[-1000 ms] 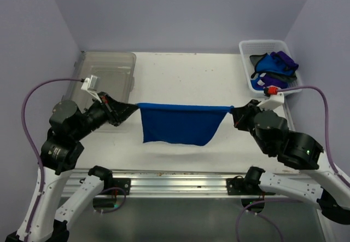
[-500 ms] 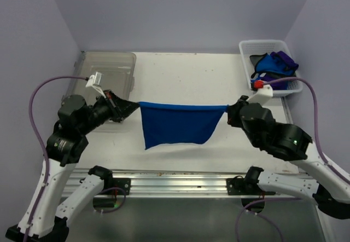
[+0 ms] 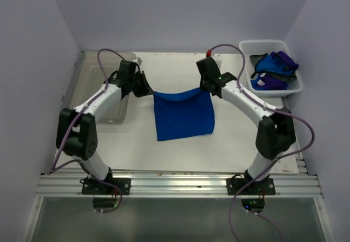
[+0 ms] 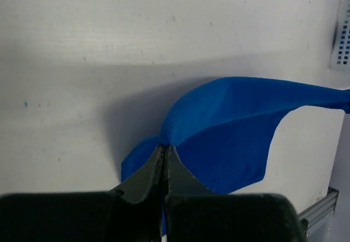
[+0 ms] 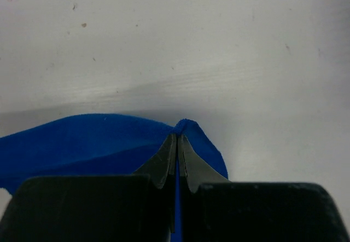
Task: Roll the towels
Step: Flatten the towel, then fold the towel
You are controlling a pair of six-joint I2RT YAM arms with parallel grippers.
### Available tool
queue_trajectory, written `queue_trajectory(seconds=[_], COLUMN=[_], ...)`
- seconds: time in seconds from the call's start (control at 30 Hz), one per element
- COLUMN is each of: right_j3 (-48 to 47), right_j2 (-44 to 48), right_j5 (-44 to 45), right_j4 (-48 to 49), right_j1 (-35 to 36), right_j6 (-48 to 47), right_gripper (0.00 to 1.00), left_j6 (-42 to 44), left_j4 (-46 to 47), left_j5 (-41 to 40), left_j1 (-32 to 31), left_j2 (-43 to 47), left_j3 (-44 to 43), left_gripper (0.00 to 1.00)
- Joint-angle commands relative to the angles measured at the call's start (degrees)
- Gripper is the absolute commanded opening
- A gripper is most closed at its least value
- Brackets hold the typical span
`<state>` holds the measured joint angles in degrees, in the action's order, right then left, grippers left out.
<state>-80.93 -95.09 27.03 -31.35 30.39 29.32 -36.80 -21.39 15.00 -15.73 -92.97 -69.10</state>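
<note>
A royal blue towel point(image 3: 183, 116) hangs over the middle of the table, its far edge lifted between my two grippers. My left gripper point(image 3: 149, 90) is shut on the towel's far left corner; the left wrist view shows the cloth point(image 4: 229, 127) pinched at the fingertips point(image 4: 164, 146). My right gripper point(image 3: 208, 88) is shut on the far right corner; the right wrist view shows the cloth point(image 5: 82, 140) pinched at the tips point(image 5: 176, 138). More blue and purple towels point(image 3: 273, 67) lie in the white basket point(image 3: 247, 49) at the back right.
A clear plastic bin point(image 3: 107, 78) stands at the back left, just beside my left arm. The white table point(image 3: 175, 67) ends at a metal rail point(image 3: 175, 180) along the near edge. Purple walls close in the back and sides.
Both arms have reached forward and lowered the towel over mid-table. The grippers came closer together, and the towel's near part now lies on the table.
</note>
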Motion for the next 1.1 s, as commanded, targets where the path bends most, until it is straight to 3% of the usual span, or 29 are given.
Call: queue_trajectory(seconds=[0.0,0.17,0.3,0.43,0.73,1.07], right_j3=[-9.4,-21.5,-25.0,-18.7,7.9,18.6], right_j2=[-10.2,-19.9,-23.3,-17.6,-3.7,1.2], right_j5=[-5.0,-7.4,-9.9,-12.5,-14.5,-15.2], right_j4=[6.1,5.0,3.3,5.4,9.6,11.8], right_j1=[-3.2,-6.3,-7.4,-7.6,-8.0,-9.8], right_j6=[-4.1,-4.2,-5.0,-4.2,-2.2,-2.2], right_gripper=[0.0,0.0,0.0,0.0,0.0,0.0], left_j6=[3.1,3.7,4.1,4.3,3.8,-0.8], left_j4=[4.4,3.1,2.0,2.8,5.4,9.5], left_j5=[-1.7,-1.1,-0.1,2.1,4.6,1.9], left_j1=[1.3,2.8,3.6,3.8,1.6,-6.1], left_j2=[-7.3,-18.5,-21.7,-19.5,-5.0,1.3], left_j3=[-8.9,-19.9,-23.0,-19.5,0.5,13.5], left_gripper=[0.0,0.0,0.0,0.0,0.0,0.0])
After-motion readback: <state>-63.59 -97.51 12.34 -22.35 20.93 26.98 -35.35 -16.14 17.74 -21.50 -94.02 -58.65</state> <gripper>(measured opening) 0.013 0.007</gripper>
